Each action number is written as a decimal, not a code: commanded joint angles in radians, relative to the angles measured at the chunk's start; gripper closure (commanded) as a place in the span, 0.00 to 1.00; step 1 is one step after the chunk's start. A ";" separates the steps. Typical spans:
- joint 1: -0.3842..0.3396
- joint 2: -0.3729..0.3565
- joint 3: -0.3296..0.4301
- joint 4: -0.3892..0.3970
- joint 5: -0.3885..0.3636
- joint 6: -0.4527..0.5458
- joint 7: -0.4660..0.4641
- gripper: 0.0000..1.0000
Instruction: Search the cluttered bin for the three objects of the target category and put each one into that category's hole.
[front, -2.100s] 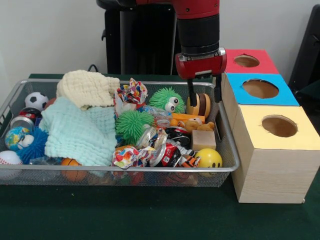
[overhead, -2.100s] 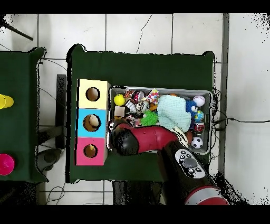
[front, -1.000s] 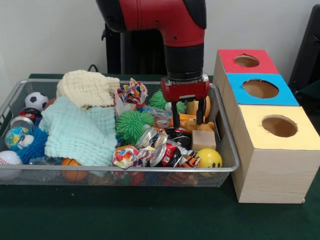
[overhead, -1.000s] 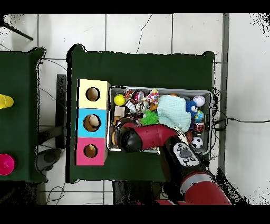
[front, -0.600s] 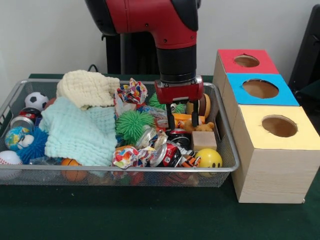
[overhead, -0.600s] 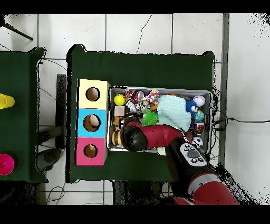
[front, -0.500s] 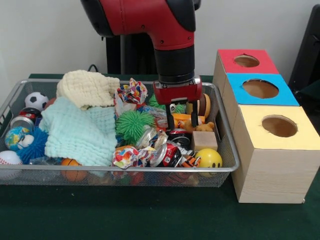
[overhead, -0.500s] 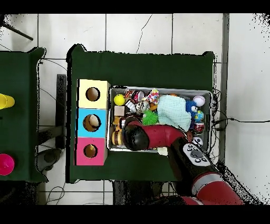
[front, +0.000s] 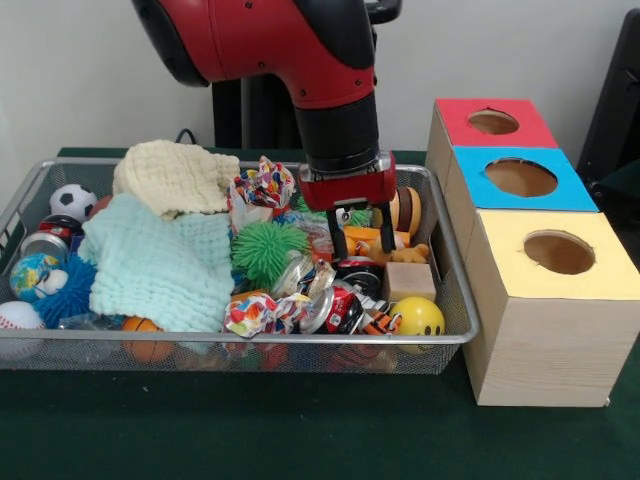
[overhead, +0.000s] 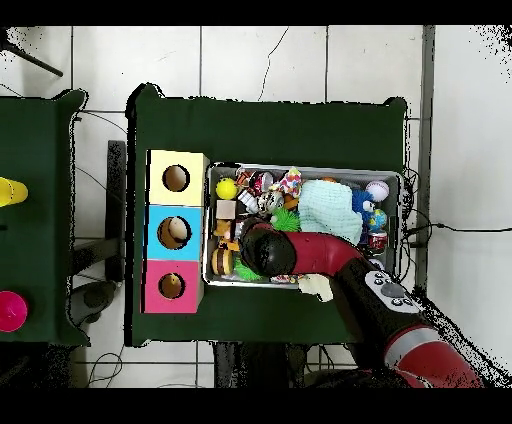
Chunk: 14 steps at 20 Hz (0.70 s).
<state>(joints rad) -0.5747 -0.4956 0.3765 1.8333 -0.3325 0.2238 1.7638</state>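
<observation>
The silver wire-mesh bin (front: 250, 338) is full of clutter; it also shows in the overhead view (overhead: 392, 180). My gripper (front: 362, 236) is open and lowered into the bin's right part. Its fingers (front: 338, 242) straddle an orange-yellow soft item (front: 362, 236). I cannot tell whether that item is the duck. A tan-brown teddy bear (front: 402, 254) lies just right of the gripper, partly buried. In the overhead view my arm (overhead: 300, 252) covers the gripper. The red (front: 520, 128), blue (front: 570, 190) and yellow (front: 520, 285) boxes, each with a round hole, stand right of the bin.
In the bin lie a mint cloth (front: 155, 265), a cream cloth (front: 175, 175), a green spiky ball (front: 265, 250), a brown-yellow toy hamburger, a wooden block (front: 408, 280), a yellow smiley ball (front: 418, 316), crumpled wrappers (front: 262, 185), a soccer ball (front: 72, 200) and cans.
The arm has swung away from the boxes toward the bin's middle and come down. The open gripper has dropped from above the rim into the clutter.
</observation>
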 joint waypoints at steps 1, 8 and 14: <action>0.002 0.047 0.115 0.044 0.056 0.133 0.052 0.00; 0.023 -0.008 0.109 0.071 0.083 0.165 0.074 0.00; 0.037 -0.032 0.107 0.087 0.105 0.175 0.087 0.00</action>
<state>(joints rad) -0.5576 -0.5198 0.4126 1.8670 -0.2763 0.2765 1.7638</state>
